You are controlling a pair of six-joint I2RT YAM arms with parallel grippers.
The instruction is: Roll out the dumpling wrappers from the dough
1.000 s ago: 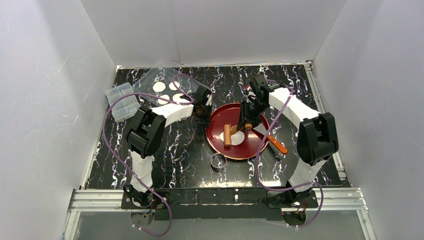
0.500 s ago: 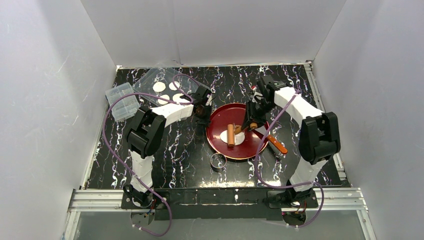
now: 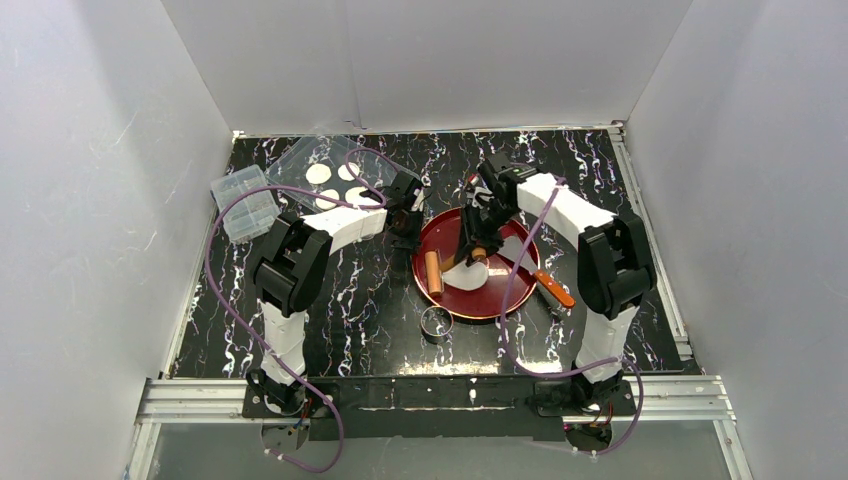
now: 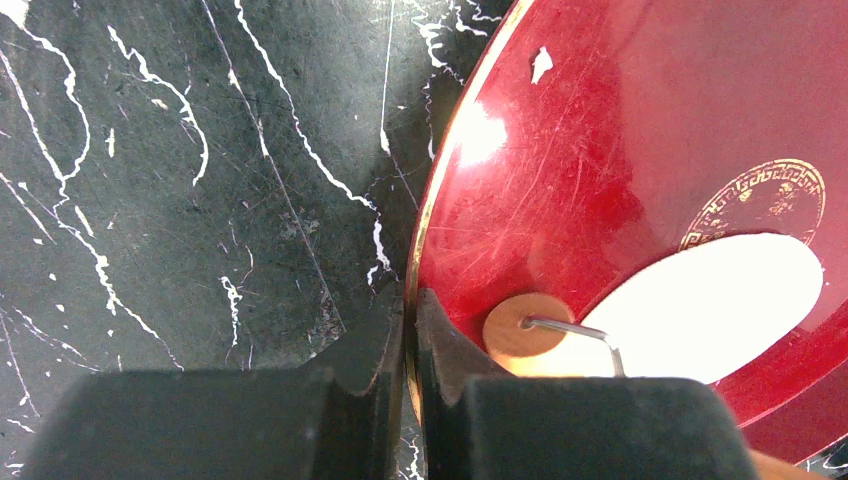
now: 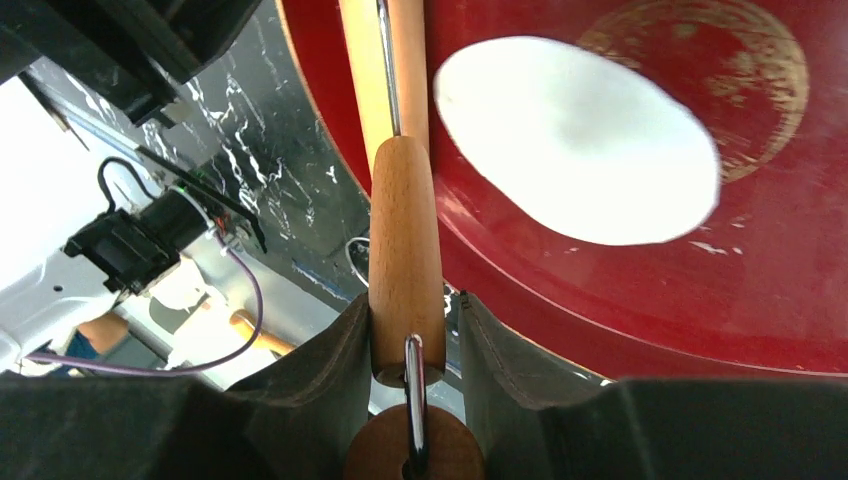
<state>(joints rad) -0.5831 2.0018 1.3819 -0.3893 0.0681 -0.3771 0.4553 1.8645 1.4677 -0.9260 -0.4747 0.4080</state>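
Note:
The dough (image 3: 467, 275) lies as a flattened white oval (image 5: 575, 140) in the red plate (image 3: 500, 300). My right gripper (image 5: 408, 330) is shut on the wooden handle (image 5: 405, 250) of a small rolling pin. Its roller (image 3: 433, 272) rests on the plate's left part, just left of the dough. My left gripper (image 4: 410, 310) is shut on the plate's rim (image 4: 432, 215) at the left edge. The dough (image 4: 720, 310) and the roller's end disc (image 4: 528, 325) show beside it. Several round dumpling wrappers (image 3: 320, 173) lie on a clear tray at the back left.
A small metal ring (image 3: 436, 322) stands on the black marbled table just in front of the plate. An orange-handled tool (image 3: 548, 285) lies across the plate's right rim. A clear plastic box (image 3: 245, 203) sits at the far left, next to the clear tray (image 3: 300, 158).
My right arm has pushed the rolling pin leftward over the dough to the plate's left part. The left gripper has kept its hold on the rim.

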